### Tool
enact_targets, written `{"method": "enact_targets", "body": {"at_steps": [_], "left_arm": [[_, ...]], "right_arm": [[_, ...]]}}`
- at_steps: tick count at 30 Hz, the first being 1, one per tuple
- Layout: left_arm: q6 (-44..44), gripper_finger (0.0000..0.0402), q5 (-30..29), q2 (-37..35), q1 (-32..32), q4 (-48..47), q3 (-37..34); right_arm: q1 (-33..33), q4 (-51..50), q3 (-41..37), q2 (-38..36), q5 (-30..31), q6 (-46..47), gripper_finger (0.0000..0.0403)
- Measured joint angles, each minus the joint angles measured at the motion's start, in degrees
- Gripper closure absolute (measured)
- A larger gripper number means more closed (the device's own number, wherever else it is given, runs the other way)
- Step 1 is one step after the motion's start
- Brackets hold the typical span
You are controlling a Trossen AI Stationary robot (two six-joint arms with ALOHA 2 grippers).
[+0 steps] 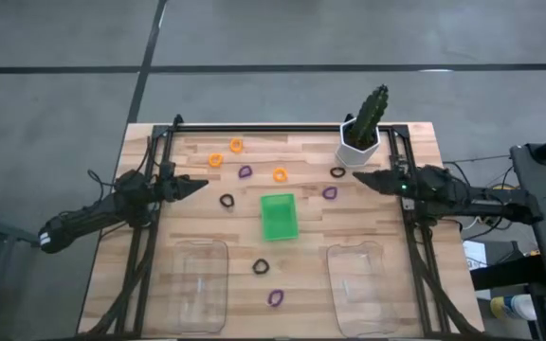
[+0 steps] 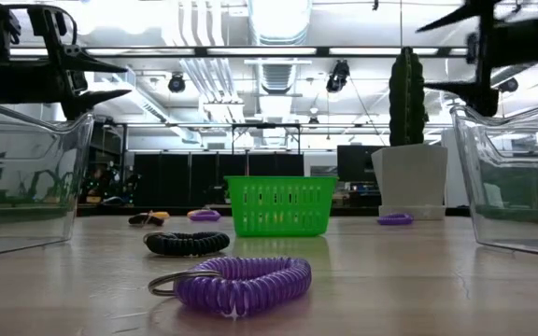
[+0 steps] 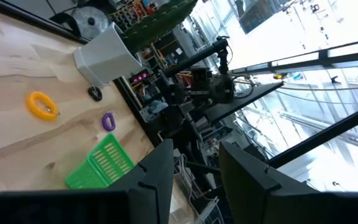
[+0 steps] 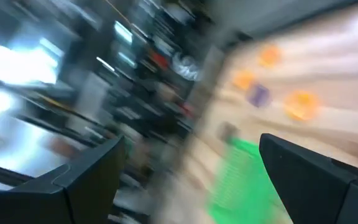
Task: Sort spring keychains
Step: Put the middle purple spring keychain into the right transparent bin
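Several spring keychains lie flat on the wooden table: orange ones (image 1: 236, 145) (image 1: 215, 160) (image 1: 280, 174), purple ones (image 1: 245, 172) (image 1: 330, 192) (image 1: 276, 297), and black ones (image 1: 227, 200) (image 1: 337, 172) (image 1: 261, 267). The green tray (image 1: 279, 216) stands at the table's middle. My left gripper (image 1: 202, 186) hovers open above the table's left side, pointing right; its fingers also show in its wrist view (image 3: 194, 155). My right gripper (image 1: 356, 177) hovers open near the white pot, pointing left, and holds nothing (image 4: 191, 146). In the low view both grippers hang high above the table, left (image 2: 124, 79) and right (image 2: 432, 54).
Two clear plastic containers (image 1: 197, 284) (image 1: 363, 289) stand at the near edge, left and right of the tray. A cactus in a white pot (image 1: 363, 128) stands at the far right. A black frame (image 1: 282, 128) borders the far, left and right sides.
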Motion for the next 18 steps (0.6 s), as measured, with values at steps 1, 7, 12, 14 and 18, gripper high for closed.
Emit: {"method": "enact_targets", "body": {"at_steps": [1,7,12,14,18], "left_arm": [[0.0,0.028,0.0,0.0,-0.01,0.01,0.0],[0.02,0.028,0.08,0.0,0.0,0.0,0.0],[0.04,0.028,0.11,0.02,0.0,0.02,0.0],[0.04,0.028,0.11,0.01,0.0,0.01,0.0],[0.04,0.028,0.11,0.0,0.0,0.02,0.0]], "right_arm": [[0.0,-4.09,3.07,3.32,-0.59,-1.6,0.0039],[0.0,-21.58,18.67,23.69,-1.59,-13.63,0.0039],[-0.08,-31.16,29.09,39.79,-1.63,-19.11,0.0039],[-0.13,-35.81,32.73,45.98,-1.63,-19.55,0.0039],[-0.15,-41.35,38.81,57.47,-1.63,-22.35,0.0039]]}}
